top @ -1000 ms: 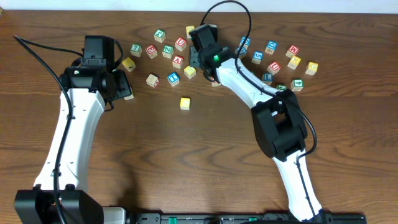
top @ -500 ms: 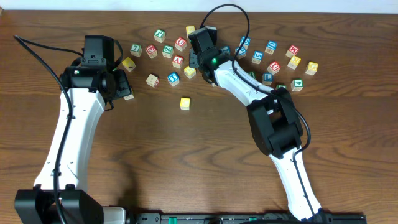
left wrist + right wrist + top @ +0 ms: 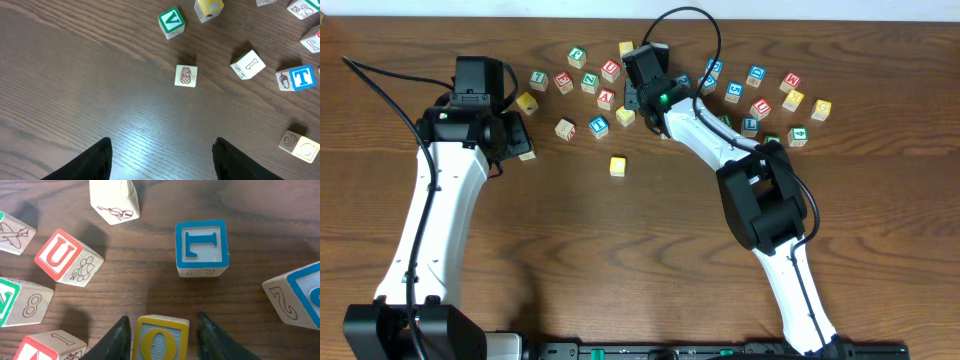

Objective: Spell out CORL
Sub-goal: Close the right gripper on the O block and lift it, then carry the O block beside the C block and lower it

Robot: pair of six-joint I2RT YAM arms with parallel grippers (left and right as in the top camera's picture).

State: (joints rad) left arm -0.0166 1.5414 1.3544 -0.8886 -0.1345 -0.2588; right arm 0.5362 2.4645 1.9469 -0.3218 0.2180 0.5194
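The O cube (image 3: pixel 160 339) is light, rigid wood with smooth faces and lies near the L cube (image 3: pixel 201 247). Grip it on opposite flat sides. The right gripper (image 3: pixel 162 319) straddles it, but whether its pads make contact cannot be told. The left gripper (image 3: pixel 162 147) hangs open and empty.

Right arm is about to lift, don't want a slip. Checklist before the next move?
1. Right gripper straddles the yellow-bordered wooden O cube: ok, one finger on each side.
2. Firm contact on both sides of that cube: cannot tell, its lower part is cut off by the frame.
3. Neighbours apart from the fingers: ok, the blue-bordered wooden L cube and the red-bordered wooden U cube stand off.
4. Left gripper open and empty: ok, only the brown wooden table shows between its fingers.
5. Room beside the lone yellow-topped cube: ok, bare wood around it in the overhead view.
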